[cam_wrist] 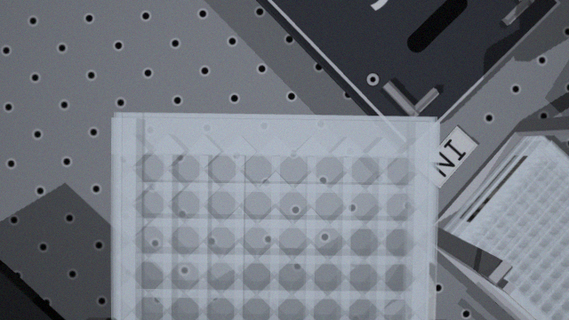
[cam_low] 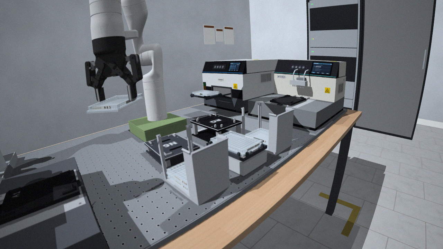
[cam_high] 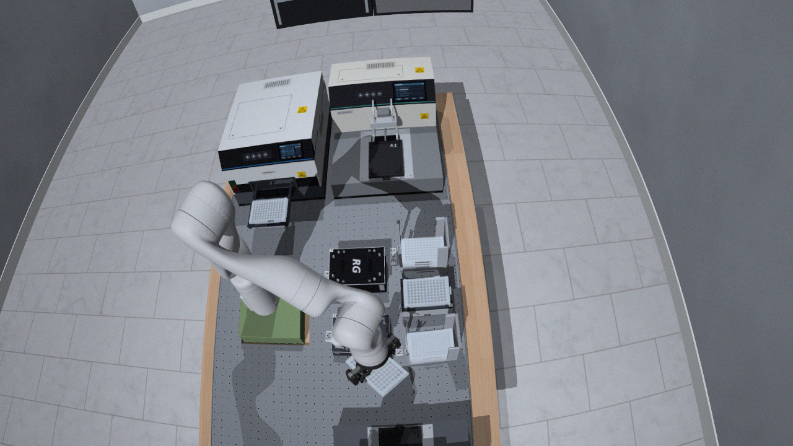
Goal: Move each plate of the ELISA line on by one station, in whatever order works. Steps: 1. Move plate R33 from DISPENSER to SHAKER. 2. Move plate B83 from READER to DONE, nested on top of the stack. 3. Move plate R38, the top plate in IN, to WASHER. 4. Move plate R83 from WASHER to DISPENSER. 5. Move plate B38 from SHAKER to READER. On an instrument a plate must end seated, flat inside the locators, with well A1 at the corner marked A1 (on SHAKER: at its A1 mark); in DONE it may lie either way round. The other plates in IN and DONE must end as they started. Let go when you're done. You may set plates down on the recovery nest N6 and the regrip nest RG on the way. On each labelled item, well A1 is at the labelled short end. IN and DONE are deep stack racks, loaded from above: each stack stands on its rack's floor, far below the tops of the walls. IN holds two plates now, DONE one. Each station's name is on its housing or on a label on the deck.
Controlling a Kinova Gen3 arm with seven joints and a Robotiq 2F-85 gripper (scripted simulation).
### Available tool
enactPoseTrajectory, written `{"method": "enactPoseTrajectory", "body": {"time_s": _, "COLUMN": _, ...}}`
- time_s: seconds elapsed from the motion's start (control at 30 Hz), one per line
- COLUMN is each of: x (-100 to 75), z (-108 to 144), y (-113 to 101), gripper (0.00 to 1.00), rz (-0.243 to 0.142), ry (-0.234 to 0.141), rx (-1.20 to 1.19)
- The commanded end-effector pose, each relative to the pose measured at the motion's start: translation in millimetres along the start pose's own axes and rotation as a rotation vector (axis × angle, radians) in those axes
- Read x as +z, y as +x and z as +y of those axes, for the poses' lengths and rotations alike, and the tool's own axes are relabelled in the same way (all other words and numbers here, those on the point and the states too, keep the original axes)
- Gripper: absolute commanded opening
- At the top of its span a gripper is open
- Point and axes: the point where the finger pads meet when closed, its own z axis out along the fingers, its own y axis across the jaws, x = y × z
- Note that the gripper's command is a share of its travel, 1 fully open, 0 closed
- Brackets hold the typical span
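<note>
Plate R83 (cam_high: pixel 386 376) hangs in the gripper (cam_high: pixel 370 372) above the perforated deck (cam_high: pixel 288 388), just beside the IN rack (cam_high: pixel 455 339), in the top view. From the exterior camera, the gripper's (cam_low: pixel 115 92) jaws stand wide, clamped across the plate (cam_low: pixel 112 103), high over the deck, its R83 label facing the camera. Through the wrist camera the translucent plate (cam_wrist: pixel 276 213) fills the lower frame, with the IN label (cam_wrist: pixel 454 153) past its right edge.

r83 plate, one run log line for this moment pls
gripper: shut on plate R83 | plate: aloft, level | position: above deck beside IN rack | WASHER nest: vacant
</note>
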Motion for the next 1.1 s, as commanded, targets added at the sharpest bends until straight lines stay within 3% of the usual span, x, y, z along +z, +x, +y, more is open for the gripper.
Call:
{"method": "enactPoseTrajectory", "body": {"time_s": 0.0, "x": 1.6, "z": -2, "y": -10, "gripper": 0.94, "rz": 0.008, "ry": -0.005, "rx": 0.050}}
{"method": "enactPoseTrajectory", "body": {"time_s": 0.53, "x": 1.7, "z": -12, "y": -54, "gripper": 0.94, "rz": 0.008, "ry": -0.003, "rx": 0.195}}
{"method": "enactPoseTrajectory", "body": {"time_s": 1.07, "x": 1.8, "z": -40, "y": -92, "gripper": 0.94, "rz": 0.009, "ry": -0.005, "rx": 0.364}}
